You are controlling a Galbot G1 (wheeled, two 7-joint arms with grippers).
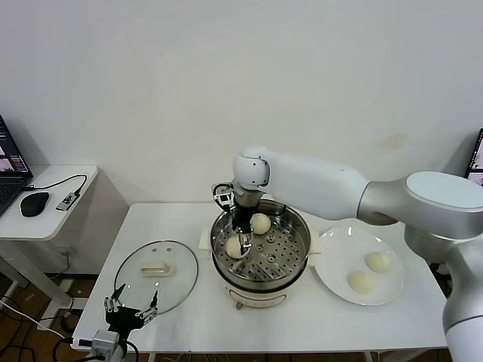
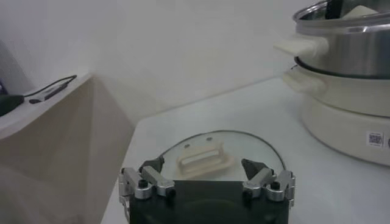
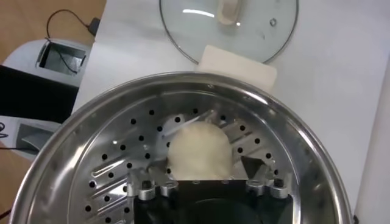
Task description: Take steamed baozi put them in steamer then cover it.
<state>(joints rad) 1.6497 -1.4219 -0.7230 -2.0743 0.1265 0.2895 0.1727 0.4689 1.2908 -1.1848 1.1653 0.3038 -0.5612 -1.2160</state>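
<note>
So our right end effector [image 1: 241,235] is reaching down into the steamer [image 1: 294,253], and its fingers [image 3: 262,178] are spread apart on either side of one steamed baozi [image 3: 199,151]. In the right wrist view the bun sits on the perforated tray between the fingers, and we can't tell for sure whether either one is touching it. A second bun [image 1: 260,223] sits on the tray just behind the first, toward the wall. The steamer stands on its white cooker base in the middle of the white surface [image 1: 189,317].

Two more baozi [image 1: 378,262] are on the white plate [image 1: 338,249] on the steamer's right side, one beside the other and a little apart.

The cover [image 1: 156,275] lies flat on the surface on the steamer's left side, handle [image 2: 204,158] up, close to the cooker base but not on it. Our left end effector [image 1: 131,308] hovers at the near edge of the cover with its fingers [image 2: 149,181] spread wide, holding nothing.

Off to the left there's a side desk [image 1: 53,219] with a mouse [image 1: 34,203] and a cable [image 1: 60,181].
</note>
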